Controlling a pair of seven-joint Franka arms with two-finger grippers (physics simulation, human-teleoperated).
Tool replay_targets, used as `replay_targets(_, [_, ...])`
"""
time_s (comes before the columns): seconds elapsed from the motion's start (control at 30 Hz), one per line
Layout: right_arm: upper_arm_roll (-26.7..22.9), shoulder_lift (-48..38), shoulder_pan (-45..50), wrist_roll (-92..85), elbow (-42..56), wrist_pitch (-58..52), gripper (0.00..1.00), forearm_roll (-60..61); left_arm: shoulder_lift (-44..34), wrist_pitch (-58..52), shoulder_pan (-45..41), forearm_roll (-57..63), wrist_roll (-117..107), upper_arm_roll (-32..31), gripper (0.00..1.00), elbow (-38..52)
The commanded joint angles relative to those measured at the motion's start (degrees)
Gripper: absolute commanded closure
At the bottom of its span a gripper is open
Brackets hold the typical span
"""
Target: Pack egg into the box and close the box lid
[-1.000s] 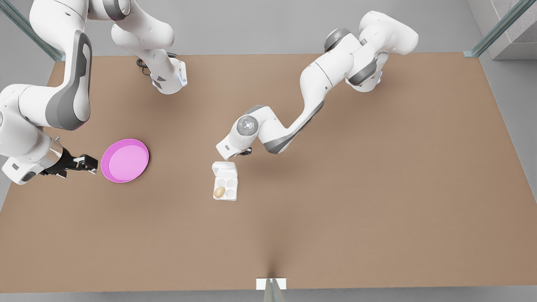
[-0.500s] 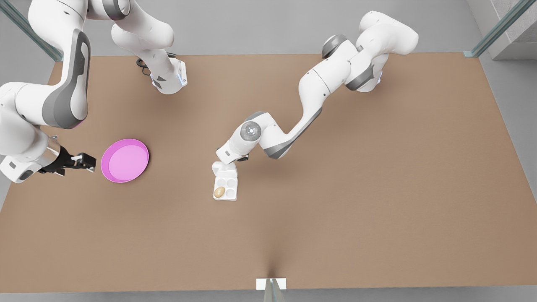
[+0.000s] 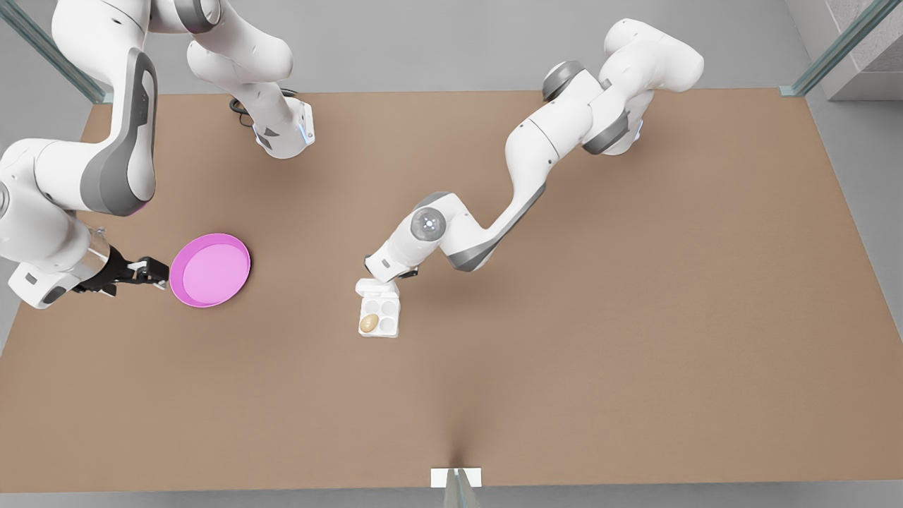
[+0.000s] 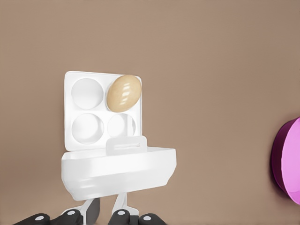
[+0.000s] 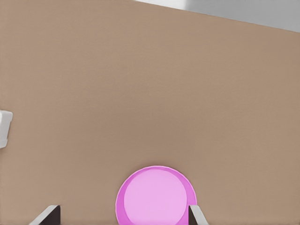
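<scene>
Pink plate (image 3: 210, 270) sits left of centre, right gripper (image 3: 149, 271) just beside it, fingers spread wide. Box (image 3: 379, 315) at frame centre, egg (image 3: 369, 323) in its lower-left cup. Lid (image 3: 377, 288) half-raised, left gripper (image 3: 396, 274) right behind it; finger gap unclear.

No readable text, labels, brands, numbers or signs on anything in view.
</scene>
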Motion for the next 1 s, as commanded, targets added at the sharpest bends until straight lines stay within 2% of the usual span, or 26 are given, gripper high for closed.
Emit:
replay_targets(0.0, [0.0,0.0,0.0,0.0,0.0,0.0,0.00,0.0,0.1,0.2,0.0,0.0,0.0,-0.2,0.63,0.0])
replay_targets(0.37, [0.1,0.0,-0.3,-0.1,0.1,0.0,0.00,0.0,1.4,3.1,1.1,0.0,0.0,-0.7,0.63,1.2])
replay_targets(0.4, [0.1,0.0,-0.7,-0.1,0.2,0.0,0.00,0.0,0.8,2.4,1.5,0.0,-0.2,-0.7,0.63,1.2])
replay_targets(0.47, [-0.2,-0.1,-0.9,-0.2,0.2,0.0,0.00,0.1,-3.5,-8.8,6.2,-0.6,-0.4,-4.8,0.63,1.2])
replay_targets(0.5, [-0.3,-0.1,-1.0,-0.2,0.2,0.0,0.00,0.1,-9.3,-26.7,14.9,-2.4,0.0,-6.4,0.60,1.2])
replay_targets(0.53, [-0.4,-0.1,-1.0,-0.2,0.2,0.0,0.00,0.1,-11.6,-40.8,24.5,-2.5,0.8,-5.9,0.56,1.2])
replay_targets(0.57, [-0.3,0.0,-1.9,-0.3,0.2,0.0,0.00,0.2,-18.5,-48.0,39.7,-0.3,13.3,-4.1,0.00,1.1])
replay_targets(0.6, [-0.3,0.1,-2.4,-0.4,0.3,0.3,0.00,0.1,-22.1,-48.1,42.8,4.9,19.8,-0.2,0.00,1.1])
replay_targets(0.63, [-0.3,0.3,-2.8,-0.4,0.9,0.2,0.00,0.2,-28.3,-49.0,43.3,5.8,35.0,7.1,0.00,0.6])
replay_targets(0.73, [-0.3,0.3,-2.6,-0.4,0.9,0.1,0.00,0.2,-43.4,-62.3,45.3,5.8,40.2,10.5,0.00,-0.5])
replay_targets(0.77, [-0.2,0.3,-2.6,-0.4,0.9,0.1,0.00,0.1,-53.8,-58.3,44.1,2.0,44.0,17.6,0.00,-14.8])
replay_targets(0.97, [-0.2,0.4,-2.5,-0.3,0.8,0.1,0.00,0.1,-52.1,-44.4,42.4,0.7,44.4,19.3,0.00,-25.0])
